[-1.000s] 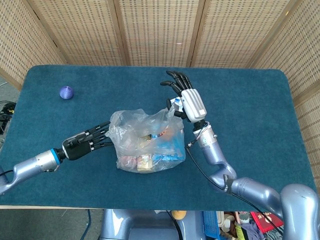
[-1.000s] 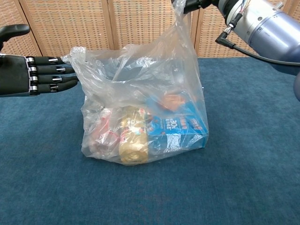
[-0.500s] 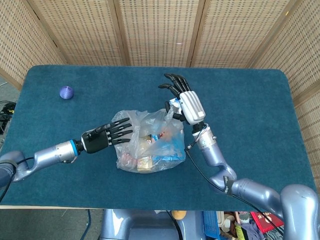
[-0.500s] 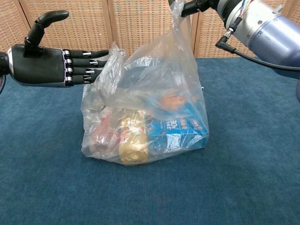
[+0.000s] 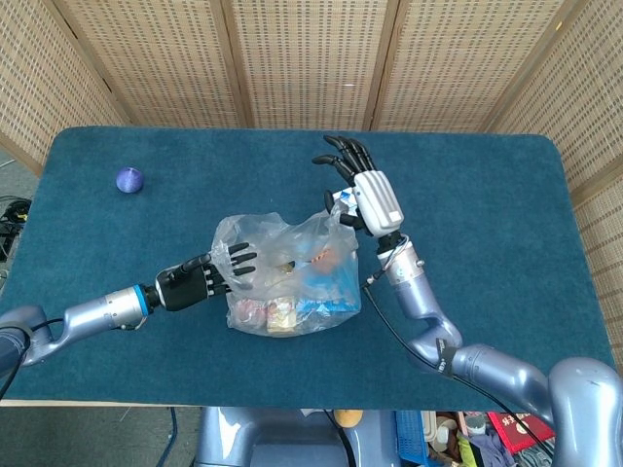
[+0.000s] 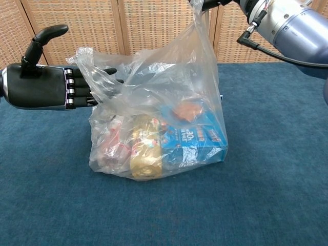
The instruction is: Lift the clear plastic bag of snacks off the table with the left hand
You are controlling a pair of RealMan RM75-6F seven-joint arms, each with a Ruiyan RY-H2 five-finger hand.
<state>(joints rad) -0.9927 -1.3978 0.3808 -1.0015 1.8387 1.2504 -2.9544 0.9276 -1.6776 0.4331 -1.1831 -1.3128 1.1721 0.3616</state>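
1. The clear plastic bag (image 6: 159, 128) of snacks rested on the blue table (image 5: 487, 195), near its centre.
2. The left hand (image 6: 43, 87) had its fingers (image 6: 97, 84) spread, reaching into the bag's left edge, gripping nothing.
3. The right hand (image 5: 362, 190) pinched the bag's upper right corner, holding it raised.

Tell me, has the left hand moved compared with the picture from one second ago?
Yes. In the head view the left hand has advanced toward the clear plastic bag; its fingers now reach into the bag's left handle instead of stopping beside it.

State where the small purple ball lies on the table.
In the head view, the purple ball lies near the table's far left corner, well apart from the bag.
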